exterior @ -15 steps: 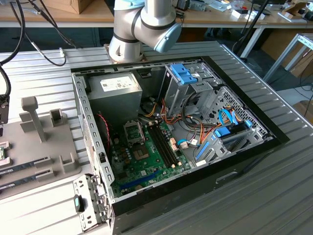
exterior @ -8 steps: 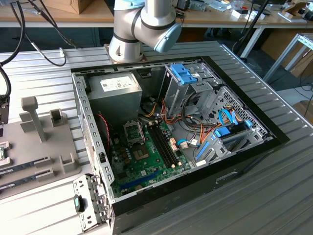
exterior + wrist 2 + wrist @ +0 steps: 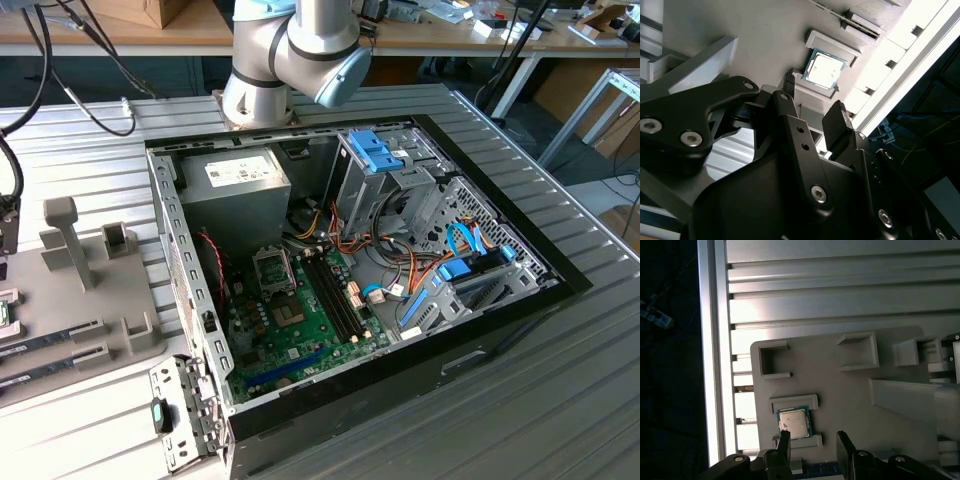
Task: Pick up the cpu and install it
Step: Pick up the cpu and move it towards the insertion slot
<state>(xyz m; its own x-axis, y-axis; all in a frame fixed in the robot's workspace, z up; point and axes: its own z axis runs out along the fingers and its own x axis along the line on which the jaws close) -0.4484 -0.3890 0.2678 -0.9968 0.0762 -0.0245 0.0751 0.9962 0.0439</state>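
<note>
- My jaws are apart, with nothing held between them; both wrist views show the two black tips spread wide.
- The cpu (image 3: 794, 422) (image 3: 824, 70) lies flat with its silvery plate up and a green rim showing around it.
- It sits in a shallow seat between two low grey bars on the grey holder plate (image 3: 850, 385).
- That seat is near the plate's edge that runs along the table's edge. The table (image 3: 840, 285) is ribbed metal with a bright rail at its rim.
- I hang just above the cpu. In the first wrist view one tip lines up with the chip's corner and the other is over bare plate beside it. I cannot tell whether that first tip touches the chip.
- In the exterior view my arm (image 3: 300, 45) rises at the table's edge behind the open computer case (image 3: 180, 250).
- The case sits in the middle of the table, and the green motherboard (image 3: 300, 320) lies on its floor.
- A square, metal-framed socket (image 3: 272, 268) on the board sits just beside the long dark memory slots.
- The holder plate lies at the exterior view's left of the case.
</note>
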